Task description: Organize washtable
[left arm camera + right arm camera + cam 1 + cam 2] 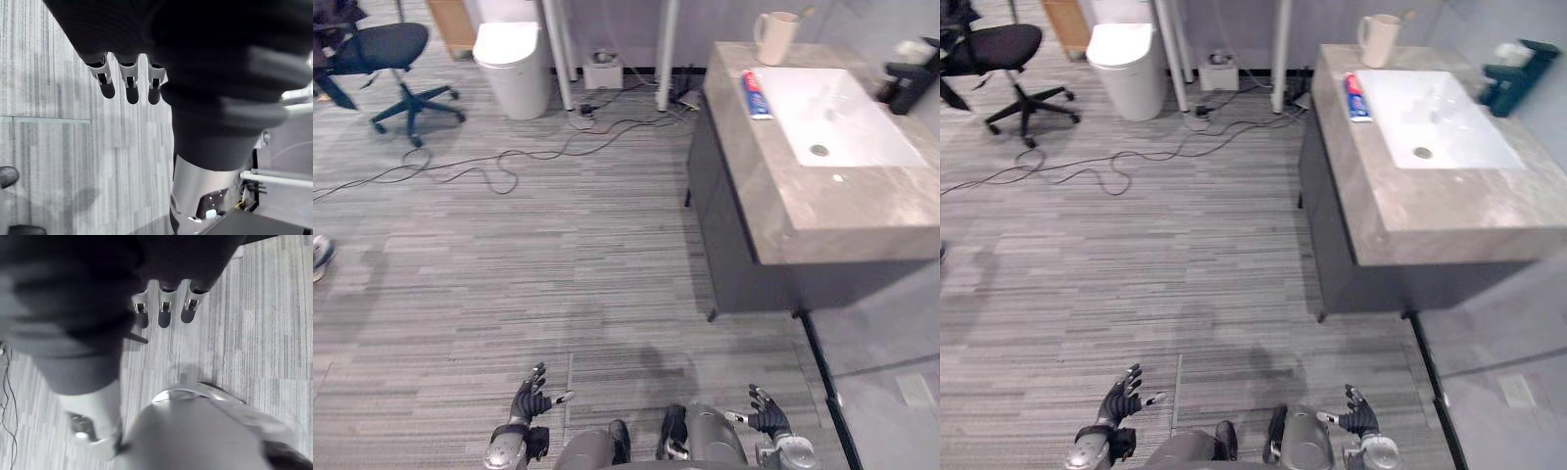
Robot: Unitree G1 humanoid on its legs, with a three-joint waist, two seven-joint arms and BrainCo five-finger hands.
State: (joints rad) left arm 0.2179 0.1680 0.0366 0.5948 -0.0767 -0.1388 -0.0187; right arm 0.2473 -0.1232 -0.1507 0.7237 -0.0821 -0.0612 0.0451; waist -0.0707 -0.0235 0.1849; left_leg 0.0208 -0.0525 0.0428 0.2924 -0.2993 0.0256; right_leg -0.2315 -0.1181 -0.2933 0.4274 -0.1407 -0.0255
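Grey striped floor (509, 255) covers the room, and both hands hang low over it, holding nothing. The left hand (530, 399) has its fingers (128, 83) straight and slightly spread with the thumb out to the side. The right hand (766, 416) is relaxed and spread in the same way, its fingers (164, 308) pointing down at bare floor.

The washtable (862, 211) stands well ahead of the right hand and a little to its right, well apart from both hands. It is a dark cabinet under a grey stone top. A white basin (842, 117) is sunk into that top. A toothpaste tube (756, 94) lies flat on the stone, just beside the basin's edge on the side nearer the left hand. Beyond the tube, at the far corner, stands a beige cup (773, 37) with a handle. A dark tap (909, 83) sits on the far right side of the basin.

Far ahead of the left hand are a white lidded toilet (512, 69) and an office chair (386, 59), with loose cables (499, 162) trailing over the floor between them and the hands. A person's shoe (319, 257) shows well out to the left.
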